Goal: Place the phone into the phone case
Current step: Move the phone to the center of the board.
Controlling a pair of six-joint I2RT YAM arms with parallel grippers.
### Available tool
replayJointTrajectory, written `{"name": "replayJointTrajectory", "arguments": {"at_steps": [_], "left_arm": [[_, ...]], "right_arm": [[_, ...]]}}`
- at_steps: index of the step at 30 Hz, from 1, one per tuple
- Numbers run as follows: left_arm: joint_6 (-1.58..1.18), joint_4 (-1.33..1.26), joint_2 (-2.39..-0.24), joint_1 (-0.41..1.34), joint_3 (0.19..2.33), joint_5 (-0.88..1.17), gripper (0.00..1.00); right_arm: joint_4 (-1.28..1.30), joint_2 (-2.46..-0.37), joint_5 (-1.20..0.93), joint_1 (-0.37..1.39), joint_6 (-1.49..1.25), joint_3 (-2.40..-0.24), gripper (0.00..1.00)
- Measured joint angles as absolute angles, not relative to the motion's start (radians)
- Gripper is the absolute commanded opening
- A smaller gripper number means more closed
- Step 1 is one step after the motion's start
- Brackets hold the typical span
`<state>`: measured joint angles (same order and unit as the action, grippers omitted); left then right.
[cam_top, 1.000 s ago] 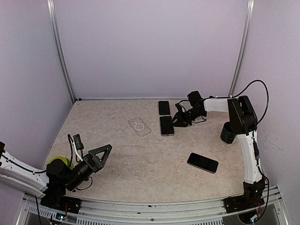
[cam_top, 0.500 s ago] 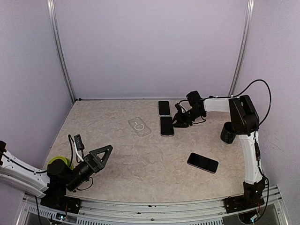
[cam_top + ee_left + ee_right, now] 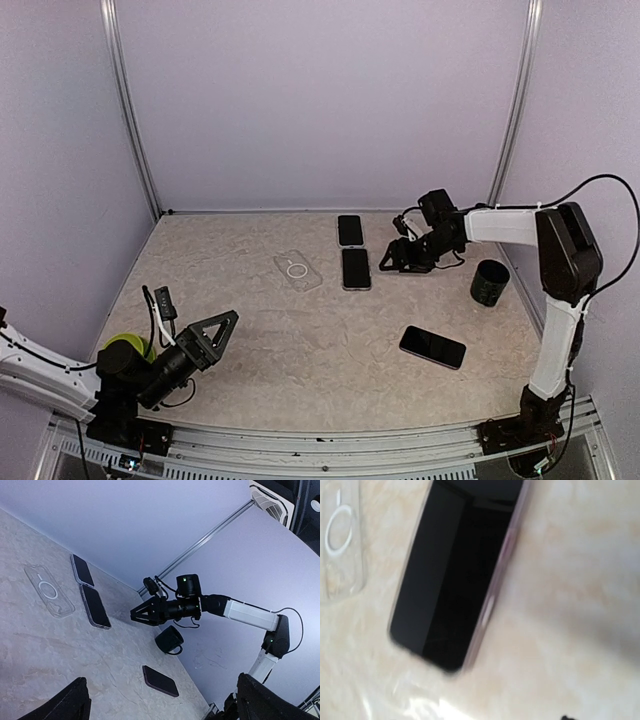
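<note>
Top external: phone (image 3: 356,268) lies just at nine o'clock of the nearer right end effector (image 3: 388,263), jaws apart and empty, long axis twelve-to-six, case (image 3: 297,270) beyond.

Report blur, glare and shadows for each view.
Right wrist: motion-smeared, so the phone and clear case have soft edges, and a washed-out bright patch sits on the table near the bottom edge. Top external: sharp, evenly lit, only faint shadows. Left wrist: sharp, no glare.
</note>
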<state>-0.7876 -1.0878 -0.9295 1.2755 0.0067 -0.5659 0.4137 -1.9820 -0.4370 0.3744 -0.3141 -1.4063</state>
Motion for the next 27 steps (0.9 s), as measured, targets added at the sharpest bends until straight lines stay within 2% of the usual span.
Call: {"name": "replayJointTrajectory", "arguments": {"at_steps": [12, 15, 18, 19, 20, 27], "left_arm": [[-0.754, -0.968, -0.897, 1.276, 0.009, -0.558, 0.99], [-0.753, -0.958, -0.899, 1.276, 0.014, -0.553, 0.99], [-0.751, -0.952, -0.901, 1.276, 0.022, -0.549, 0.99], [-0.749, -0.952, -0.902, 1.276, 0.024, -0.548, 0.99], [-0.748, -0.952, -0.902, 1.277, 0.025, -0.548, 0.99], [-0.731, -0.899, -0.921, 1.277, 0.081, -0.563, 0.99]], "right_arm": [[0.390, -1.578, -0.237, 0.476, -0.304, -0.938, 0.78], [0.400, -1.479, -0.177, 0.486, -0.354, -0.871, 0.85], [0.403, -1.367, -0.104, 0.496, -0.429, -0.810, 0.87], [0.405, -1.333, -0.087, 0.501, -0.453, -0.789, 0.93], [0.406, -1.309, -0.070, 0.505, -0.474, -0.770, 0.94], [0.444, -1.201, 0.025, 0.524, -0.626, -0.604, 0.96]]}}
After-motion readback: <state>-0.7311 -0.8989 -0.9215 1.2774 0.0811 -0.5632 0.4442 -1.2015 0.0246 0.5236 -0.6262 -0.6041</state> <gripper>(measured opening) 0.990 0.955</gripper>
